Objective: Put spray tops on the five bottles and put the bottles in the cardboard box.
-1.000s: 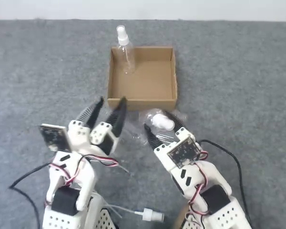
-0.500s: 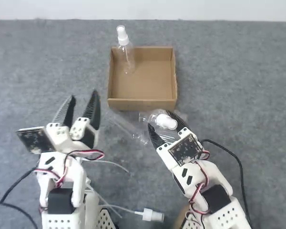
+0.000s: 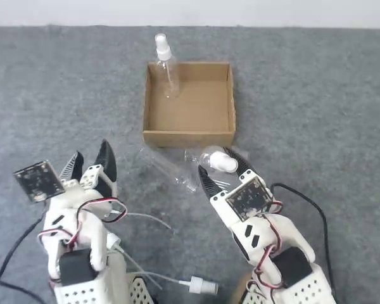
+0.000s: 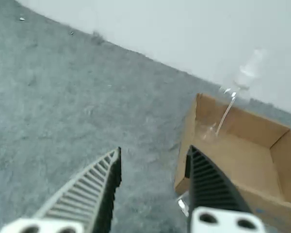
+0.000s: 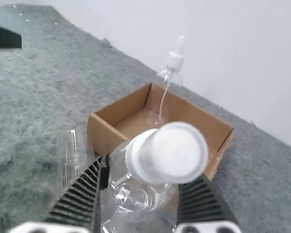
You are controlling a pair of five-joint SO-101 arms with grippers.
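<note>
The cardboard box (image 3: 189,136) sits at the middle back of the grey carpet. One clear bottle with a white spray top (image 3: 166,69) stands upright in its far left corner. My right gripper (image 3: 218,167) is just in front of the box, shut on a second clear bottle with a white spray top (image 3: 218,159); in the right wrist view this bottle (image 5: 167,153) sits between the fingers of the gripper (image 5: 148,179). A topless clear bottle (image 3: 168,168) lies on the carpet beside it. My left gripper (image 3: 88,166) is open and holds nothing, well left of the box front.
A loose spray top (image 3: 199,286) with its thin tube lies on the carpet near the front edge, between the two arm bases. Thin white tubes (image 3: 145,218) trail from beside the left arm. Open carpet spreads to the left and right of the box.
My left arm has drawn back from the box front and swung to the left, its gripper staying open. The right gripper has kept nearly still with its bottle.
</note>
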